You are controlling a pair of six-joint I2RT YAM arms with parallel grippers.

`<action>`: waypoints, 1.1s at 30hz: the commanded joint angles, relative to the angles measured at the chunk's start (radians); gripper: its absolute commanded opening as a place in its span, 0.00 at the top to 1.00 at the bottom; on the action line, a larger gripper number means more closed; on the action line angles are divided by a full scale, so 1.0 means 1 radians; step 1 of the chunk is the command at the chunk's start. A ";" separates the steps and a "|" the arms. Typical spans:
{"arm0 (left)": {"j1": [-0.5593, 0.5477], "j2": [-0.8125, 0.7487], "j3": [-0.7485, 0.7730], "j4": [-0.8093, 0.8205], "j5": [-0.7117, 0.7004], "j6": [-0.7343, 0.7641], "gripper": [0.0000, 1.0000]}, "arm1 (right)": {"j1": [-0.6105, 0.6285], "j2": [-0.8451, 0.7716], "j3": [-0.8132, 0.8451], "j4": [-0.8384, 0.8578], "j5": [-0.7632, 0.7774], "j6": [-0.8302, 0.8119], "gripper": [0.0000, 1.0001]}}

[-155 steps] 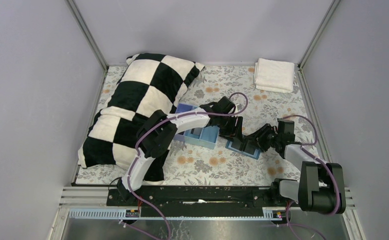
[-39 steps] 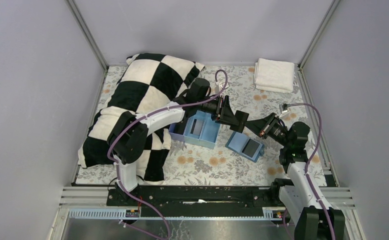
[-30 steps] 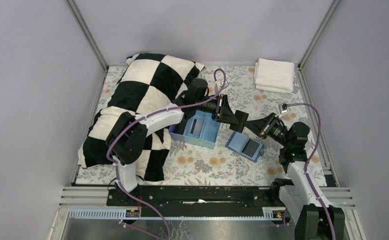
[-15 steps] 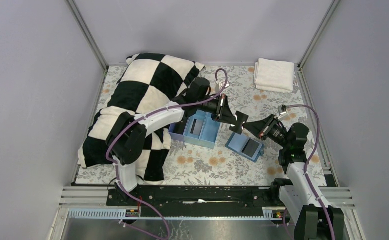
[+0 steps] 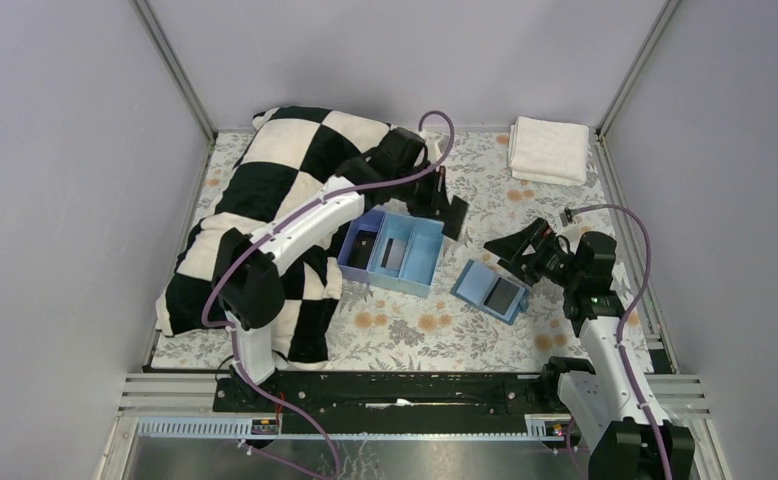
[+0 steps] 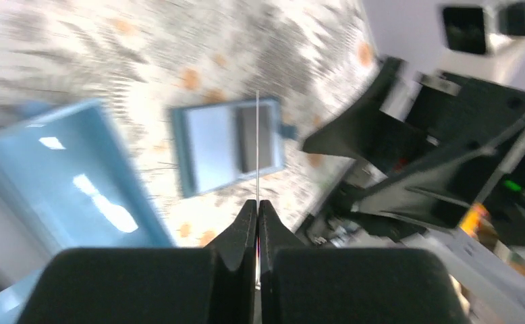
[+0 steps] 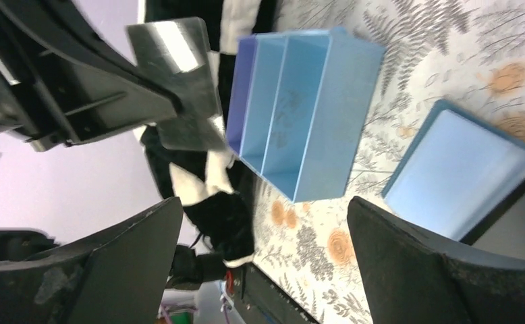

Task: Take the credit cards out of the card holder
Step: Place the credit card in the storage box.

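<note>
While left tool [image 6: 258, 206] pinches credit card [image 7: 185, 67], long axis running crosswise to its fingers, right tool [image 7: 263, 202] gapes wide

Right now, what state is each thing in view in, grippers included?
left gripper: shut on a credit card, lifted off the table.
right gripper: open, empty.
card holder: lying open on the table, one dark card inside.
tray: upright, a second dark card in its middle compartment.
towel: folded flat.
</note>
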 commanded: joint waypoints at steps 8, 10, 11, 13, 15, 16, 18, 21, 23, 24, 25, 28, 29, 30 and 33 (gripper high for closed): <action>0.013 -0.019 0.114 -0.564 -1.145 0.208 1.00 | 0.004 -0.077 0.165 -0.353 0.287 -0.223 0.00; 0.013 0.007 0.090 -0.579 -1.214 0.196 1.00 | 0.004 -0.088 0.162 -0.374 0.301 -0.236 0.00; 0.014 0.016 0.077 -0.580 -1.246 0.181 1.00 | 0.004 -0.090 0.162 -0.377 0.301 -0.239 0.00; 0.014 0.028 0.045 -0.575 -1.302 0.146 1.00 | 0.004 -0.082 0.162 -0.381 0.299 -0.241 0.00; 0.013 0.032 0.006 -0.544 -1.320 0.139 1.00 | 0.004 -0.074 0.169 -0.378 0.298 -0.241 0.00; 0.013 0.035 -0.015 -0.525 -1.315 0.141 1.00 | 0.004 -0.070 0.169 -0.372 0.298 -0.238 0.00; 0.013 0.047 -0.043 -0.502 -1.288 0.143 1.00 | 0.004 -0.062 0.171 -0.353 0.290 -0.231 0.00; 0.013 0.050 -0.070 -0.485 -1.244 0.132 1.00 | 0.004 -0.050 0.177 -0.348 0.279 -0.228 0.00; 0.009 0.031 -0.098 -0.458 -1.213 0.134 1.00 | 0.004 -0.049 0.174 -0.348 0.276 -0.228 0.00; 0.005 0.022 -0.109 -0.452 -1.208 0.135 1.00 | 0.004 -0.049 0.173 -0.345 0.276 -0.226 0.00; -0.001 0.014 -0.121 -0.452 -1.214 0.131 1.00 | 0.004 -0.049 0.170 -0.343 0.275 -0.224 0.00; -0.024 -0.011 -0.148 -0.455 -1.267 0.114 1.00 | 0.004 -0.051 0.164 -0.343 0.271 -0.223 0.00; -0.030 -0.020 -0.150 -0.464 -1.292 0.100 1.00 | 0.004 -0.053 0.163 -0.343 0.270 -0.223 0.00; -0.038 -0.028 -0.151 -0.474 -1.317 0.084 1.00 | 0.004 -0.052 0.162 -0.343 0.270 -0.223 0.00; -0.053 -0.048 -0.142 -0.484 -1.361 0.074 1.00 | 0.004 -0.054 0.158 -0.342 0.270 -0.221 0.00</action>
